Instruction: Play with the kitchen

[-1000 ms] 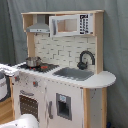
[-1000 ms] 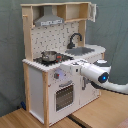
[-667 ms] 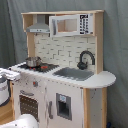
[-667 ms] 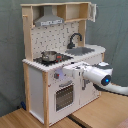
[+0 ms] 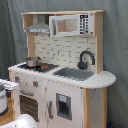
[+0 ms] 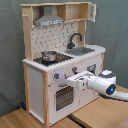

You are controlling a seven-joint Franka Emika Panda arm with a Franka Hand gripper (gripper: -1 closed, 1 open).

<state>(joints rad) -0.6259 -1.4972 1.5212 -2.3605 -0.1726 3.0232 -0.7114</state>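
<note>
The kitchen is a white and light-wood toy unit with a grey hood, a black faucet over a sink, and a small metal pot on the stove. Knobs sit above the oven door. My gripper reaches in from the second exterior view's right and sits right in front of the knob panel, just above the oven door. In the first exterior view the gripper shows only at the left edge, beside the kitchen's front corner.
A white microwave fills the upper shelf. The kitchen stands on a wooden floor against a grey curtain. The white arm stretches across the second exterior view's right. A white rounded part shows at the first exterior view's bottom.
The gripper has moved lower, closer to the knob panel. The kitchen and pot have not moved.
</note>
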